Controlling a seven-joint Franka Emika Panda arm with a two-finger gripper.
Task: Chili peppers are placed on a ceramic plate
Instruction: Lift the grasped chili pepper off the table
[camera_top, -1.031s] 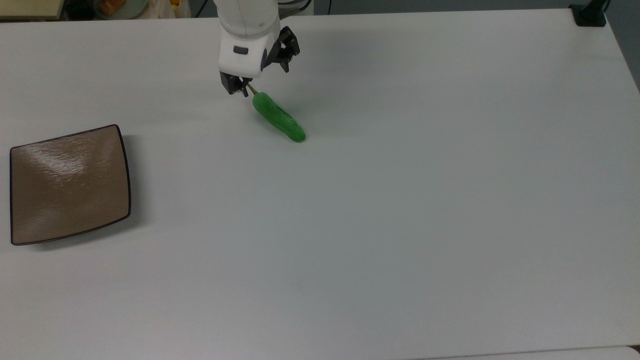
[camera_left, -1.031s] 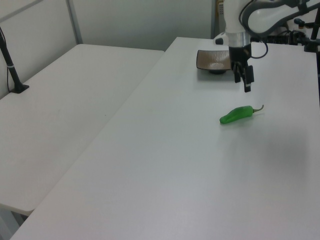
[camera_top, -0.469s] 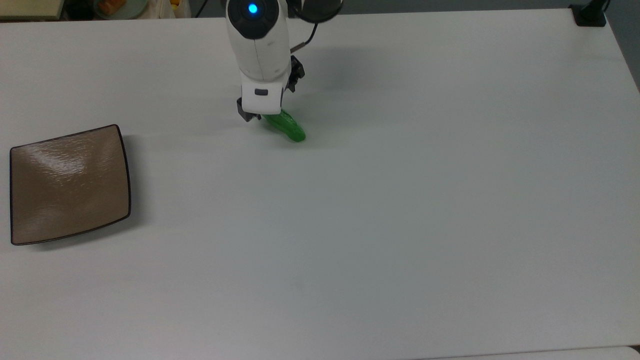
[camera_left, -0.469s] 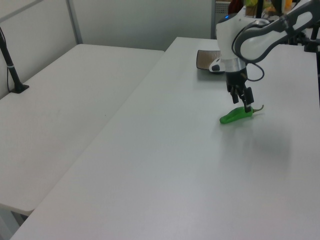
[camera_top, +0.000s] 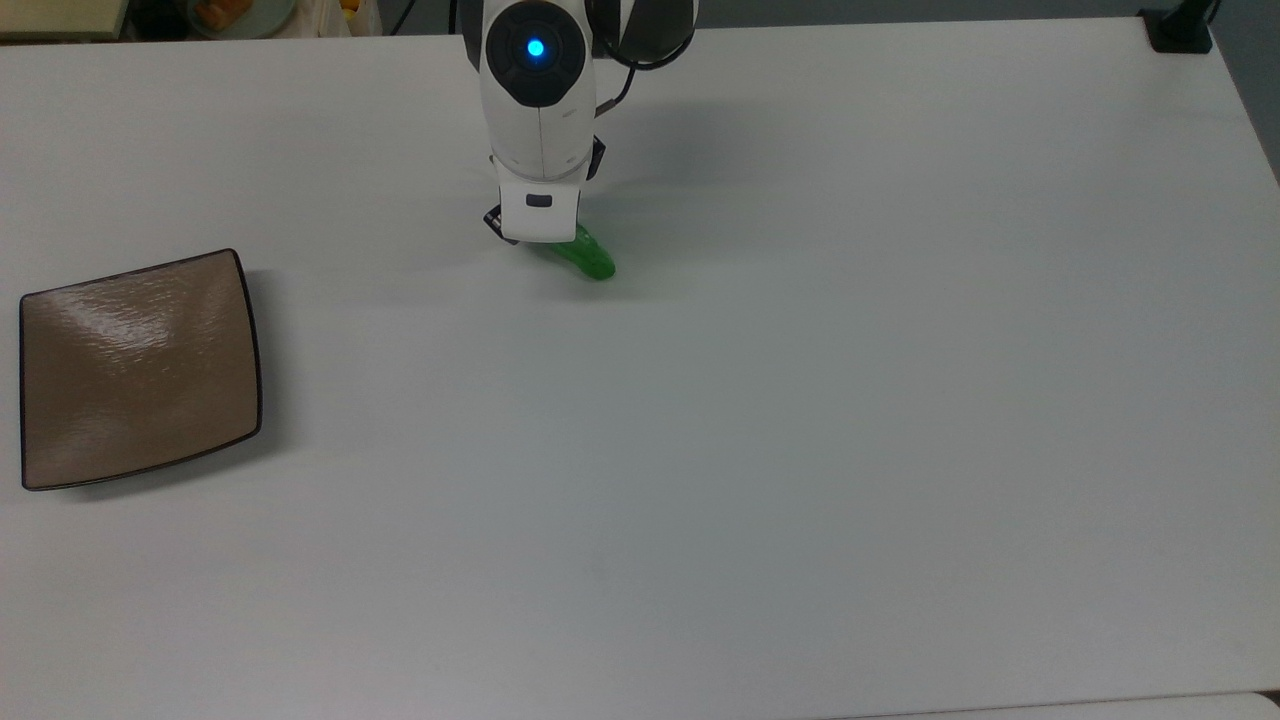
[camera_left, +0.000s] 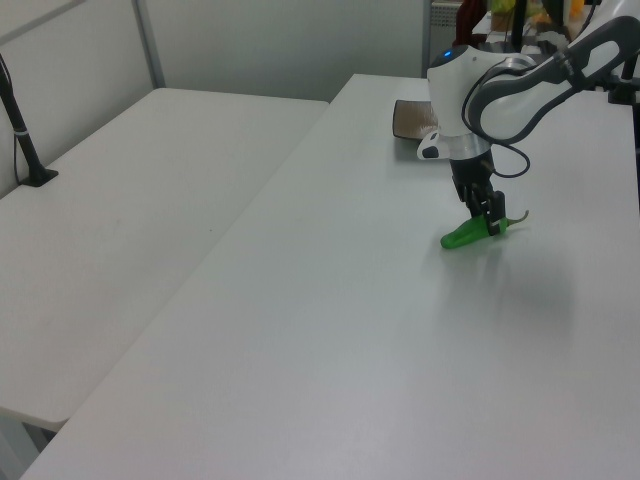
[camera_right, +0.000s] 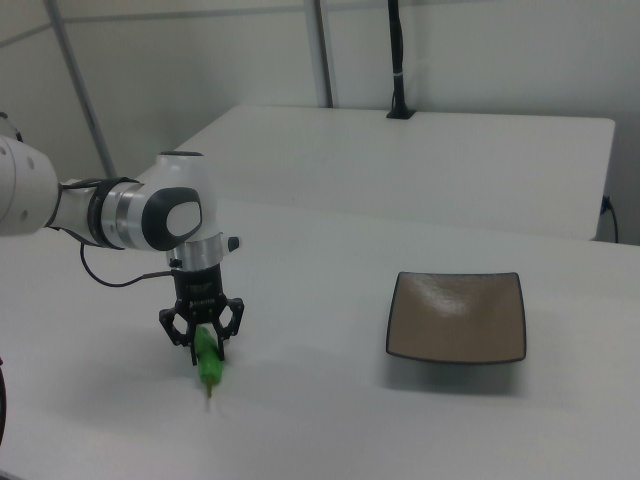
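Lower than a second ago, my pincer (camera_right: 203, 346) now straddles the chili pepper (camera_top: 590, 259) on the table (camera_top: 800, 400) — fingers spread — ceramic plate (camera_right: 458, 317) well apart.

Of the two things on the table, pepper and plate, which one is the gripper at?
The green pepper: the gripper straddles it. The brown plate sits apart, bare.
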